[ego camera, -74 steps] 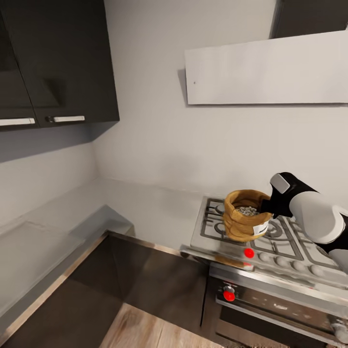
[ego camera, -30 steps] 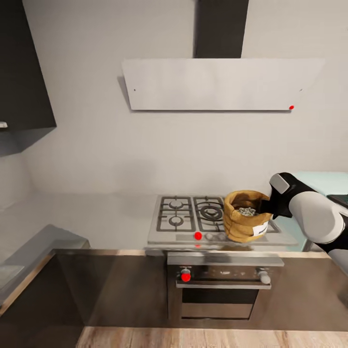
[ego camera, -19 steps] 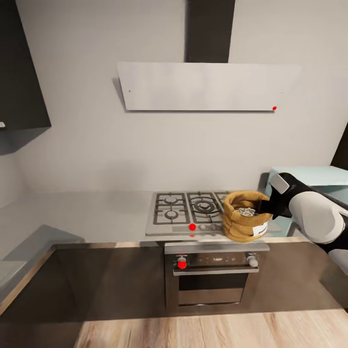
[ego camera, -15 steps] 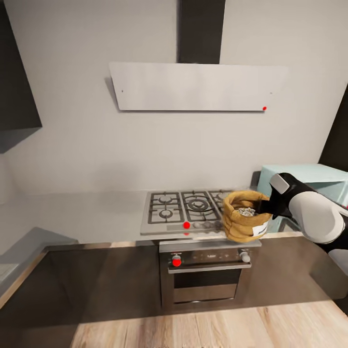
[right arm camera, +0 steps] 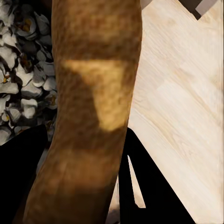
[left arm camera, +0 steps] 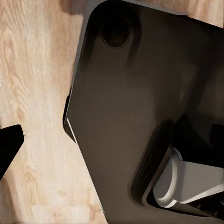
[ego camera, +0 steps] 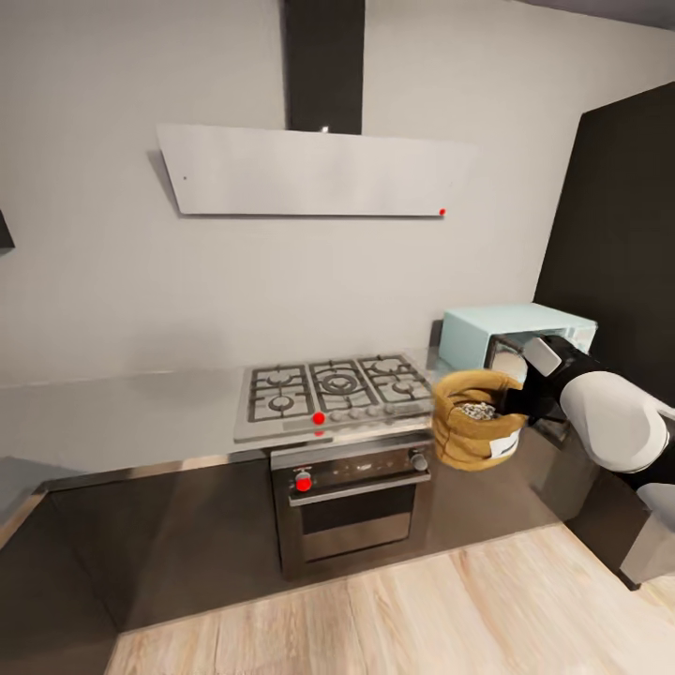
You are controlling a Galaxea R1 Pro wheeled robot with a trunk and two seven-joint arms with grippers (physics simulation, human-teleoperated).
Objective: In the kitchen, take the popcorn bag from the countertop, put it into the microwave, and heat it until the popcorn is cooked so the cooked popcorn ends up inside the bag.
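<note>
The tan popcorn bag (ego camera: 474, 429) hangs in the air in front of the counter's edge, to the right of the oven. My right gripper (ego camera: 514, 405) is shut on its rolled rim. Whitish popcorn kernels (ego camera: 480, 410) lie inside the bag. In the right wrist view the bag's rim (right arm camera: 95, 93) runs between the dark fingers (right arm camera: 151, 191), with kernels (right arm camera: 18, 70) beside it. The mint-blue microwave (ego camera: 487, 330) stands on the grey countertop (ego camera: 122, 412), just behind my right arm. One black fingertip (left arm camera: 8, 148) of my left gripper shows far out over the wood floor.
A steel gas hob (ego camera: 328, 389) sits left of the bag, with a built-in oven (ego camera: 352, 497) below and a white hood (ego camera: 309, 173) above. A tall dark-sided fridge (ego camera: 623, 234) stands to the right of the microwave. Light wood floor (ego camera: 375, 609) lies before the cabinets. The robot's dark base (left arm camera: 140, 116) is below the left wrist.
The camera has swung right and drawn back: the hob slid left in the picture and the microwave and tall dark-sided fridge came into view. The bag stays in my right gripper.
</note>
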